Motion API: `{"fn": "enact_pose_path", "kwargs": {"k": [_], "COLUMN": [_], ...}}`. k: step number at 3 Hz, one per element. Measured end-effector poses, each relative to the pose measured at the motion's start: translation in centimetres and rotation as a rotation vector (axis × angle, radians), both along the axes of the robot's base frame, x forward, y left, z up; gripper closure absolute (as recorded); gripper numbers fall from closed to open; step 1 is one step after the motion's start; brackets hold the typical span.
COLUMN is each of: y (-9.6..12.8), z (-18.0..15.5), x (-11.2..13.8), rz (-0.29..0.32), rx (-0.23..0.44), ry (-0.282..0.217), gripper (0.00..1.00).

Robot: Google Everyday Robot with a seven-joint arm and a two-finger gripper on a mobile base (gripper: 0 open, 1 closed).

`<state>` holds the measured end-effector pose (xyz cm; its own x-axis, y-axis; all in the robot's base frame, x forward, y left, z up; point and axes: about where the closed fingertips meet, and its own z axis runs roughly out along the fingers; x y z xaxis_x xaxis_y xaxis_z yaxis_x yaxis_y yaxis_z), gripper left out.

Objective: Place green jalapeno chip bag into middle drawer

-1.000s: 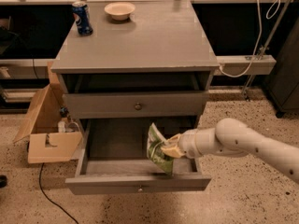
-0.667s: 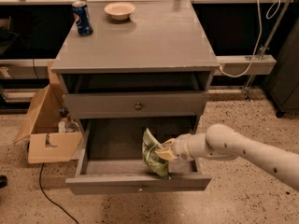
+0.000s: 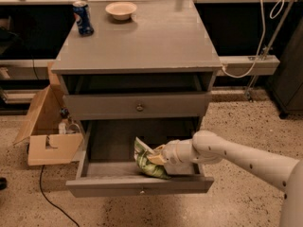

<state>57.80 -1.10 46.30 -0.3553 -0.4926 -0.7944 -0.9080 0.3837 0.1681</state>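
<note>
Open drawer (image 3: 113,185) at the foot of the grey table (image 3: 142,41), seen from the front. It is pulled well out, and its front wall with a small knob lies nearest the onlooker. The bag (image 3: 145,162) is inside it, in the right half, propped against the front wall and tilted, its upper edge rising just above the front rim. The gripper (image 3: 160,156) is at the bag's right upper edge, inside the drawer, letting go of the bag. Its white arm (image 3: 236,157) reaches in from the right, crossing over the drawer's right wall.

The left half of the drawer floor is bare grey, from the bag to the left wall. Directly above the open drawer sits a closed drawer front (image 3: 139,107) with a round knob, which overhangs the rear part of the drawer floor. Above that is an open dark slot under the tabletop.

On the tabletop, at the far edge, stand a blue can (image 3: 83,18) and a pale bowl (image 3: 121,10), well apart from the arm. A cardboard box (image 3: 47,141) lies just beside the drawer's left wall.
</note>
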Motion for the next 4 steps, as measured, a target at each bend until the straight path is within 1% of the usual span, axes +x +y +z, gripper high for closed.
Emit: {"fn": "enact_pose_path", "kwargs": {"k": [1,2,3,4], "y": [1.1,0.2,-2.5,-8.1], "z": [-1.1,0.1,4.0,8.4], "x": [1.6,3.0,5.2,5.2], "rz": [0.005,-0.009,-0.051,-0.100], "rx": [0.031,0.054,0.104,0.115], "ry": [0.002,-0.033,-0.123,-0.184], "gripper": [0.27,0.04,0.00,0.00]}}
